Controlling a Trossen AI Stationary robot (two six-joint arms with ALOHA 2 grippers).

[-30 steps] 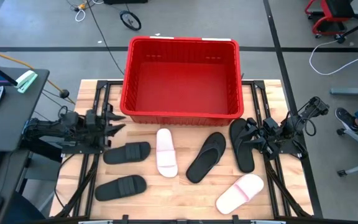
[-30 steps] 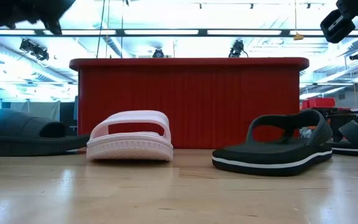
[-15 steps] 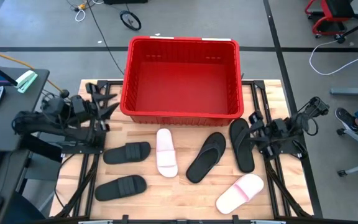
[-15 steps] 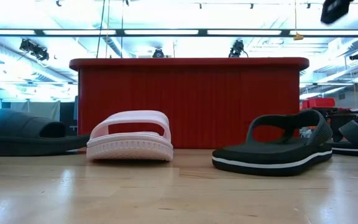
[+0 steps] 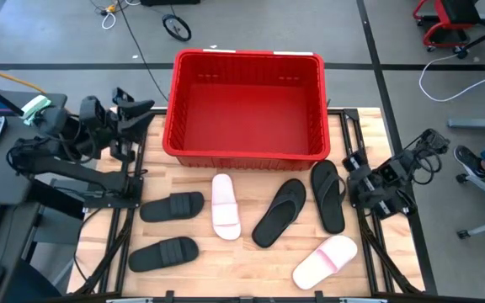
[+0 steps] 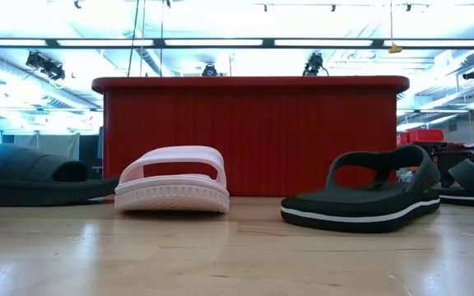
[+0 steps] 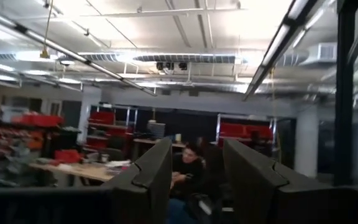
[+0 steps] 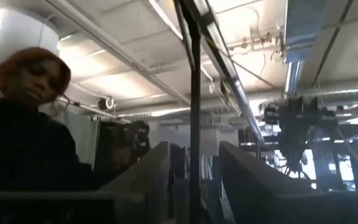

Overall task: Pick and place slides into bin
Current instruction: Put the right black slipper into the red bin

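Your left hand [image 5: 133, 114] is raised off the worktop's [image 5: 242, 269] left edge beside the red bin [image 5: 247, 151], fingers [image 7: 148, 180] narrowly parted and holding nothing. Your right hand [image 5: 354, 168] sits at the right edge by a black flip-flop [image 5: 328, 195], likewise slightly parted and holding nothing. All six sandals [image 5: 226, 206] lie on the worktop in front of the bin.

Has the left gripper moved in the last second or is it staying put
Yes. In the high view the left gripper has swung from beside the upper black slide up toward the bin's far left corner.
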